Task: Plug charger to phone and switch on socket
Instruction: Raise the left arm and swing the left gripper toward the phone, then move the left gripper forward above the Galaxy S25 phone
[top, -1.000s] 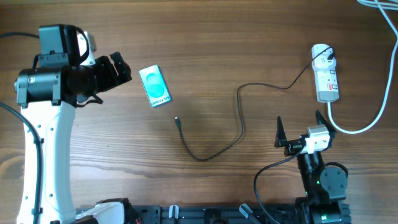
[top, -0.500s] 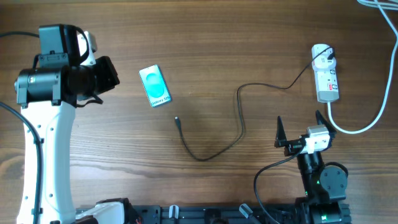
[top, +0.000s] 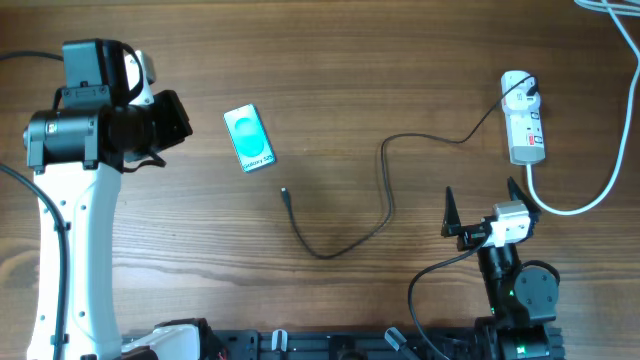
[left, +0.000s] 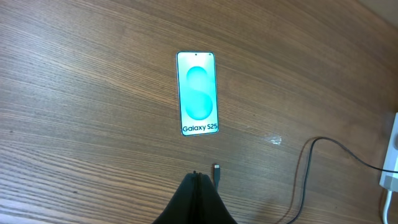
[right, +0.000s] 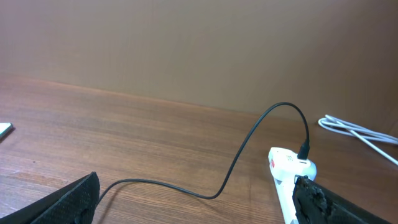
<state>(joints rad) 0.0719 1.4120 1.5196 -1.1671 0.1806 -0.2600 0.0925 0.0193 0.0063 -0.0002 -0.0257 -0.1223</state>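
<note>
Ahead of left end effector (left: 198, 178), the phone (left: 198, 93).

Crops the socket (left: 392, 168) near the worktop's right edge to a sliver in left wrist view; crops the phone (right: 4, 129) likewise in right wrist view.

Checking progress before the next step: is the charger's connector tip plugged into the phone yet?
Not plugged in. The connector tip lies on the table, apart from the phone.
</note>
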